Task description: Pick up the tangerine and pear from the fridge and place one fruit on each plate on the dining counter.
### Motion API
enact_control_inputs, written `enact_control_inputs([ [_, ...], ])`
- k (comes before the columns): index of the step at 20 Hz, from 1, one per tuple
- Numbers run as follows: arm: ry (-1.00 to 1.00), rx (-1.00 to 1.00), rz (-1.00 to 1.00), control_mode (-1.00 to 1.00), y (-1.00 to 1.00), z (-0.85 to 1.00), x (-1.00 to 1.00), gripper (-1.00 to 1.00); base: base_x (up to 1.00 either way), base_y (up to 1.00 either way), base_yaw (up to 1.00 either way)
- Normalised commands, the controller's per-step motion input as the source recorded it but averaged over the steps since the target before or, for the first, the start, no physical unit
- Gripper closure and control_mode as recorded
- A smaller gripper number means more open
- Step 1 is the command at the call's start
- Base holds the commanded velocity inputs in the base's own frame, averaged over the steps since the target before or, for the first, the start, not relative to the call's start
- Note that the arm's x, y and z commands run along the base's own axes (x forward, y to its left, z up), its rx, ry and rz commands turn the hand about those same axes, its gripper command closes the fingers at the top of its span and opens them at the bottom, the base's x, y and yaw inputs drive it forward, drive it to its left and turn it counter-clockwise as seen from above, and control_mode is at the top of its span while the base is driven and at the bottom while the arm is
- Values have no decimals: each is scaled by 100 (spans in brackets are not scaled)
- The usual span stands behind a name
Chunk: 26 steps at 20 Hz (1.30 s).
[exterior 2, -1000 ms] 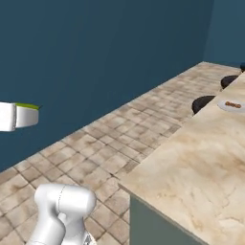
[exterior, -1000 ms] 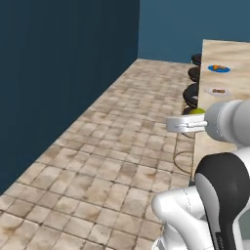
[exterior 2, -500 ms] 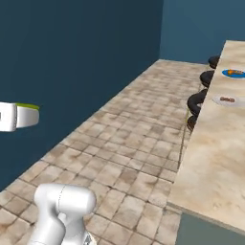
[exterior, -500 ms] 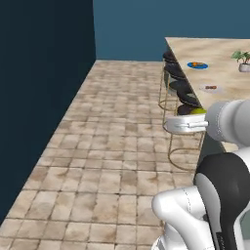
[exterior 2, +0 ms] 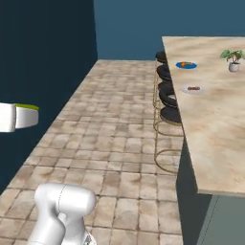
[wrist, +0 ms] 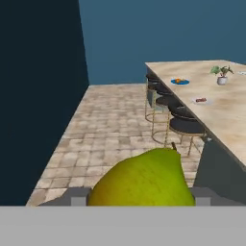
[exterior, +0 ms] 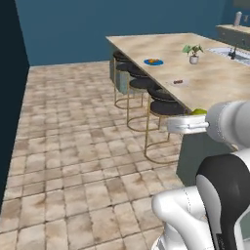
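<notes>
My gripper [wrist: 141,198] is shut on the yellow-green pear [wrist: 144,178], which bulges up between the fingers. From the base, the gripper [exterior: 181,125] hangs just off the near corner of the dining counter [exterior: 210,78], the pear [exterior: 198,112] peeking above it. In the right base view the gripper [exterior 2: 19,117] sits at the left edge, the pear [exterior 2: 27,107] a green rim. The blue plate [exterior: 153,62] [exterior 2: 185,65] [wrist: 180,82] carries the tangerine [exterior: 152,60]. The white plate [exterior: 178,82] [exterior 2: 193,88] [wrist: 201,101] holds a reddish-brown piece. The fridge is out of view.
A row of black stools [exterior: 146,88] [exterior 2: 167,91] with gold legs lines the counter's near side. A small potted plant [exterior: 193,51] [exterior 2: 233,57] stands on the counter beyond the plates. Dark blue walls bound the tiled floor [exterior: 73,146] at left and back.
The whole picture has swung: the base has turned, bringing the dining counter and both plates further into view. The gripper still holds the pear the same way.
</notes>
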Motion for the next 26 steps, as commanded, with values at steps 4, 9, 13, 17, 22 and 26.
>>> enact_control_inputs([
  [4, 0, 0, 0, 100, 0, 0, 0, 100, 48, 63, -66],
  [9, 0, 0, 0, 100, 0, 0, 0, 100, 73, 62, -65],
  [13, 0, 0, 0, 100, 0, 0, 0, 100, 95, 68, -58],
  [17, 0, 0, 0, 100, 0, 0, 0, 100, 99, 86, -48],
  [22, 0, 0, 0, 100, 0, 0, 0, 100, 99, 97, -40],
  [26, 0, 0, 0, 100, 0, 0, 0, 100, 100, 99, -38],
])
